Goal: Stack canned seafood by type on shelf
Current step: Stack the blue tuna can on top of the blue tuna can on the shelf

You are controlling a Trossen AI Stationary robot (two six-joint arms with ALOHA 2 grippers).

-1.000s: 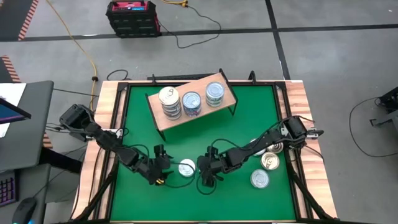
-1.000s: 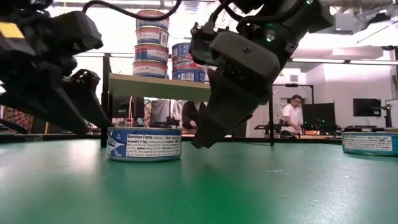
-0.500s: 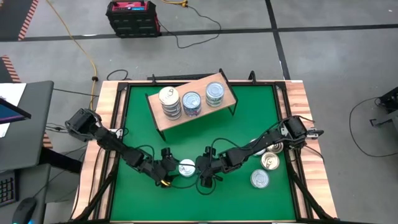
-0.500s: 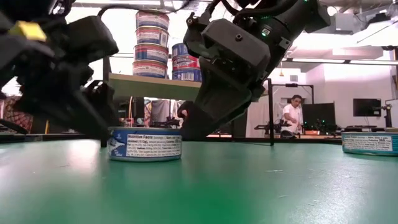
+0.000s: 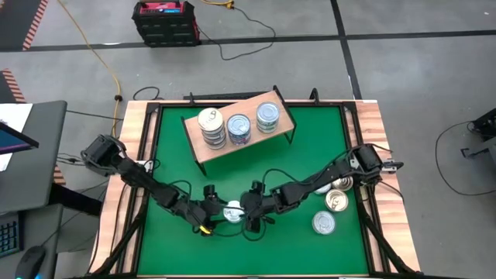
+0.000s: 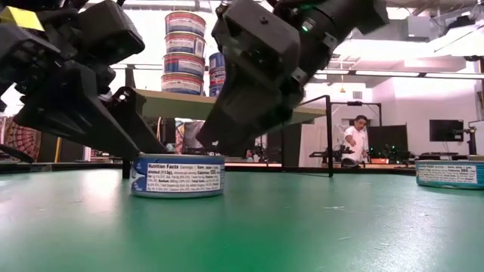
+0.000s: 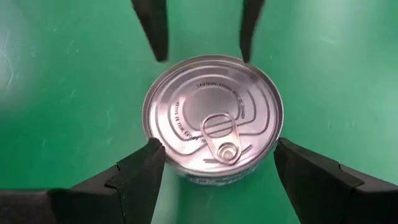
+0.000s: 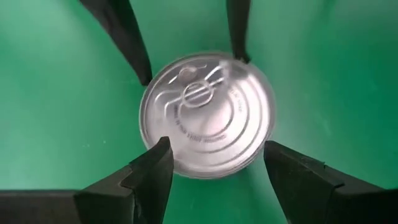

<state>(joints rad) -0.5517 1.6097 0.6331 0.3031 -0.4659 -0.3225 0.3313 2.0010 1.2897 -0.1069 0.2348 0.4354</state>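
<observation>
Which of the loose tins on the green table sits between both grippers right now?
The silver pull-tab tin near the table's front middle: the left gripper and right gripper flank it, fingers open. The other loose tins lie apart at the right edge, untouched.

Green table (image 5: 170, 155), wooden shelf (image 5: 203, 152) bearing three can stacks (image 5: 239, 128), four loose cans (image 5: 324, 223) nearby
</observation>
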